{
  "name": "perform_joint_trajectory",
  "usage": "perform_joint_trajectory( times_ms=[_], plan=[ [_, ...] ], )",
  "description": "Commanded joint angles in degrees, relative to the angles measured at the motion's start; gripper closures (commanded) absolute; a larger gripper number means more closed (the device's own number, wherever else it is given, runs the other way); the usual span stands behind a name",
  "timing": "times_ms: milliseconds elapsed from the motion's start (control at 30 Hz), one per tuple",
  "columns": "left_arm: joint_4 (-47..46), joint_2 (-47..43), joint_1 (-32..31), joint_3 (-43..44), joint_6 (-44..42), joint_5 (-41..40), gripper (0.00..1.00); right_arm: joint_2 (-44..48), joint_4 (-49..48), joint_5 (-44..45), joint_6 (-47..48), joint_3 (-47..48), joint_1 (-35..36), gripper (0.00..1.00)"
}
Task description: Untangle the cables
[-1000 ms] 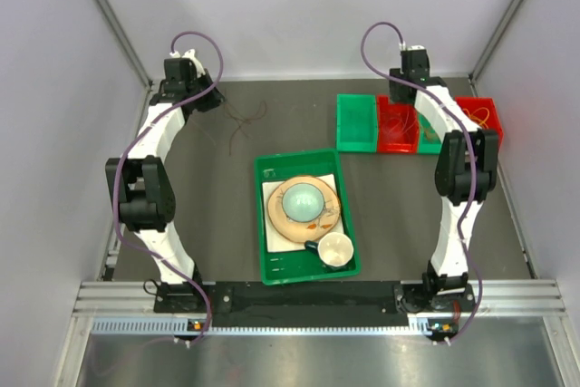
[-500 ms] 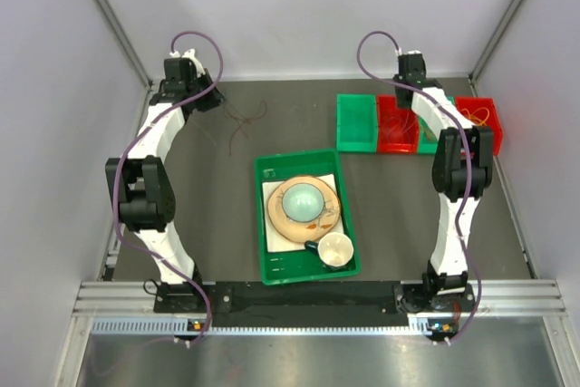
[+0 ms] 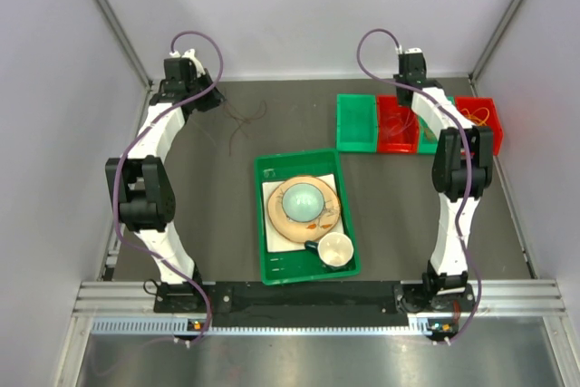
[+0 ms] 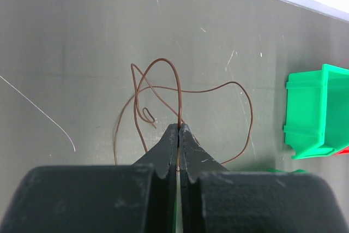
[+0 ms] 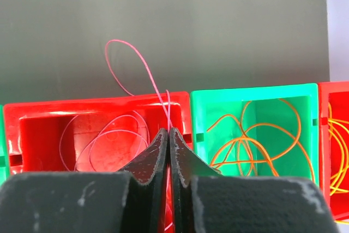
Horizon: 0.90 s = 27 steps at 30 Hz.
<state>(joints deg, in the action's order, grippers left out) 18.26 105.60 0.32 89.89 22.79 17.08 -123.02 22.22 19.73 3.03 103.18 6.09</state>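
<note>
Surface: dark grey scratched tabletop [image 4: 71, 31].
Room: pale plain walls [image 3: 299, 6] around it.
Left gripper [image 4: 179, 128]: jaws pressed together, pinching the thin brown looped wire [image 4: 163, 59] hanging above the tabletop.
Right gripper [image 5: 168, 132]: I see it closed on the thin pink wire [image 5: 117, 41] above the red plastic bin [image 5: 54, 110].

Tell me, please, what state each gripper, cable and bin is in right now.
left gripper, shut on the brown cable
right gripper, shut on the pink cable
brown cable, hanging in loose loops above the table, one strand pinched
pink cable, loop rising past the red bin
red bin, holding pink coils
green bin, holding tangled orange cables
</note>
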Motion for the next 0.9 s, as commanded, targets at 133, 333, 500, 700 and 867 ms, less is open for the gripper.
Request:
perform_joint_trajectory(
  times_ms=[133,333,500,700,867],
  plan=[
    [-1.0,-2.3,-0.1,1.6,-0.5,0.0,1.0,12.5,-5.0,-9.0,-6.0,-10.0,-0.3,1.0],
    [-1.6,-2.7,-0.1,0.7,-0.5,0.6,1.0,27.3,-9.6,-11.5,-10.7,-25.8,-0.1,1.0],
    [-2.7,-3.6,-0.1,-0.7,0.1,0.9,1.0,33.5,-10.6,-12.4,-11.6,-32.2,0.0,1.0],
    [-3.1,-4.3,-0.1,-1.6,0.2,1.1,1.0,31.0,-10.4,-12.1,-11.3,-30.1,0.0,1.0],
    [-2.8,-4.7,-0.1,-1.5,0.3,0.8,1.0,21.4,-9.0,-11.6,-10.5,-22.5,0.0,1.0]
  ],
)
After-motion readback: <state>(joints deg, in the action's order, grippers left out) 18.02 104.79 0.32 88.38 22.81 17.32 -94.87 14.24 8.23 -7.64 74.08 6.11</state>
